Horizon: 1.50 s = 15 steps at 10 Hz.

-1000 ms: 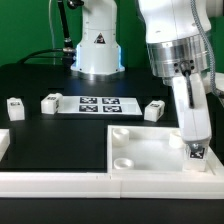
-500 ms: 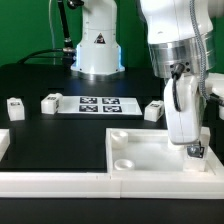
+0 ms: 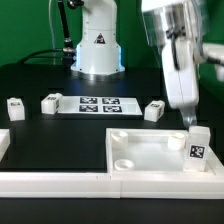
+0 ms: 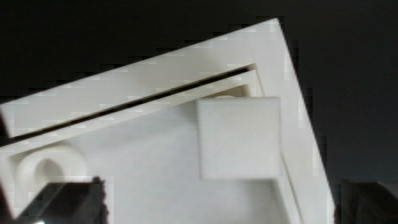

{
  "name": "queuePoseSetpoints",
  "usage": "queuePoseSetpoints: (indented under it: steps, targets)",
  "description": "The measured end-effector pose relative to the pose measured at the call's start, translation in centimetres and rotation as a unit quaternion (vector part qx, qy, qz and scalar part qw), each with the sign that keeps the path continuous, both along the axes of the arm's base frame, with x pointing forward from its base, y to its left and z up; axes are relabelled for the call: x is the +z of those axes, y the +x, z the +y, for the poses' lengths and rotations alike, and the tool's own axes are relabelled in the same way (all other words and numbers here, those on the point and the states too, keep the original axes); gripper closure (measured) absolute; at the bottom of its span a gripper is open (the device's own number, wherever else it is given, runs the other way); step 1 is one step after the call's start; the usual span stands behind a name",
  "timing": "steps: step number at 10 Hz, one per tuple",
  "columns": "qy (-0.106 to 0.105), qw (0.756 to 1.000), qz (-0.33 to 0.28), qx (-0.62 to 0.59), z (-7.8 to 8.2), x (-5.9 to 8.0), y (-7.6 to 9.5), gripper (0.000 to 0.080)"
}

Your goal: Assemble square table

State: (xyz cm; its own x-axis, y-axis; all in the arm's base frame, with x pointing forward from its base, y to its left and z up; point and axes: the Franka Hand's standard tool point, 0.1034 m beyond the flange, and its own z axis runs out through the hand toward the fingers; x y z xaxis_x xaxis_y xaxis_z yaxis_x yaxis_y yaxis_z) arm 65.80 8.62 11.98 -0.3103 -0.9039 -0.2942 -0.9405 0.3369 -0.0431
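The white square tabletop [image 3: 150, 150] lies tray-side up at the exterior view's right, behind the front rail. A white tagged leg [image 3: 198, 150] stands upright in its near right corner socket. My gripper [image 3: 186, 115] hangs above and a little behind that leg, open and empty, clear of it. In the wrist view the leg [image 4: 237, 140] shows end-on in the tabletop's corner [image 4: 143, 150], and my gripper [image 4: 217, 205] has its dark fingers [image 4: 68, 200] spread wide apart. Three more legs lie on the black table: two at the left [image 3: 14, 106] [image 3: 50, 101], one behind the tabletop [image 3: 153, 110].
The marker board [image 3: 100, 104] lies flat at the middle back. A long white border rail [image 3: 60, 182] runs along the front edge, with a short piece [image 3: 3, 145] at the left. The robot base [image 3: 98, 50] stands behind.
My gripper let go of the leg and rose up and slightly back. The leg stays upright in the tabletop's near right corner.
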Motion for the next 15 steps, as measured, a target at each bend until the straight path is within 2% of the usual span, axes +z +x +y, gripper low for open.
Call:
queuePoseSetpoints:
  steps: [7,9,11,15]
  targets:
    - [0.002,1.000,0.007,0.014,0.4,-0.2,-0.3,0.0150]
    - [-0.009,0.996,-0.002,0.084,0.5,-0.4,-3.0,0.0150]
    - [-0.011,0.993,0.007,0.116,1.1,-0.8,-5.4,0.0150]
    - [-0.024,0.962,-0.031,0.269,1.2,-0.8,-5.6,0.0150]
